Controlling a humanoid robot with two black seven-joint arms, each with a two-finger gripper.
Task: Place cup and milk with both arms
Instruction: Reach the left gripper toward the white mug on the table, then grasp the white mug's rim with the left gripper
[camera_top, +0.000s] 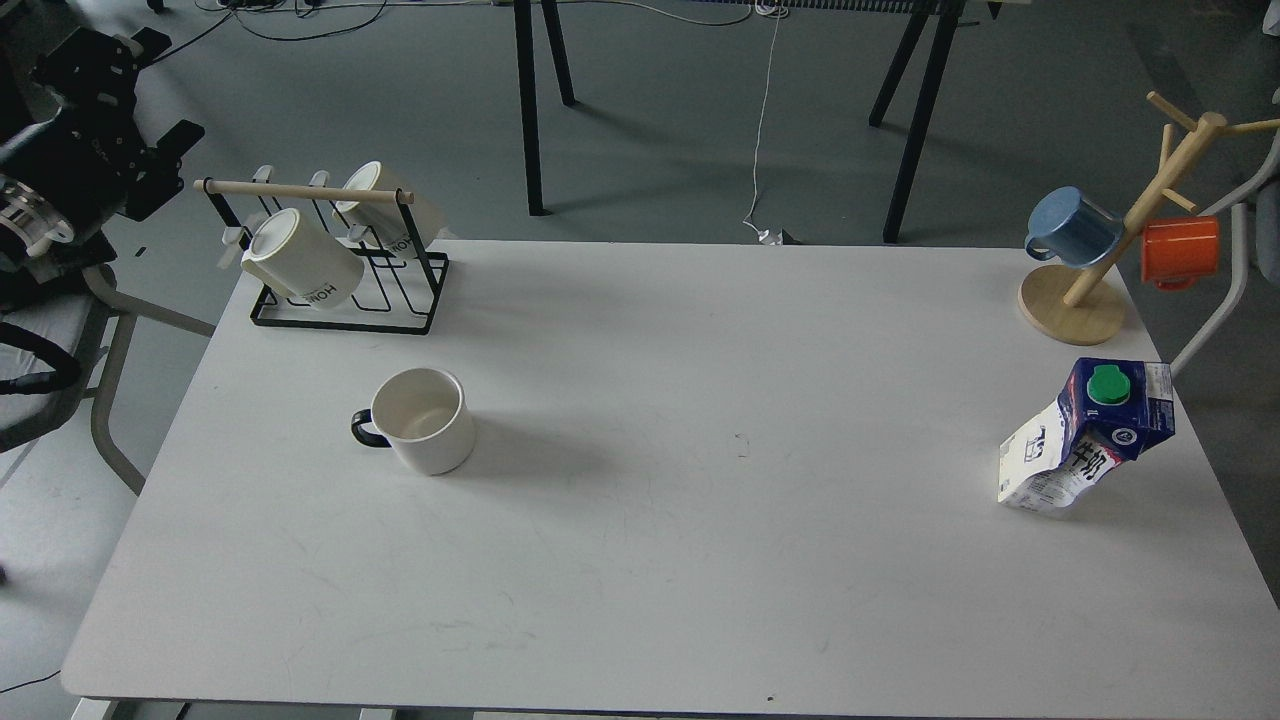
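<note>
The cup, a plain white mug with a black handle on its left side, stands upright on the left part of the white table. The milk, a dented blue and white carton with a green cap, stands leaning near the table's right edge. My left gripper is off the table at the far upper left, above the floor and left of the mug rack. Its two fingers are spread and hold nothing. It is far from the cup. My right arm is out of view.
A black wire rack with a wooden bar holds two cream "HOME" mugs at the table's back left. A wooden mug tree with a blue and an orange mug stands at the back right. A chair frame stands left of the table.
</note>
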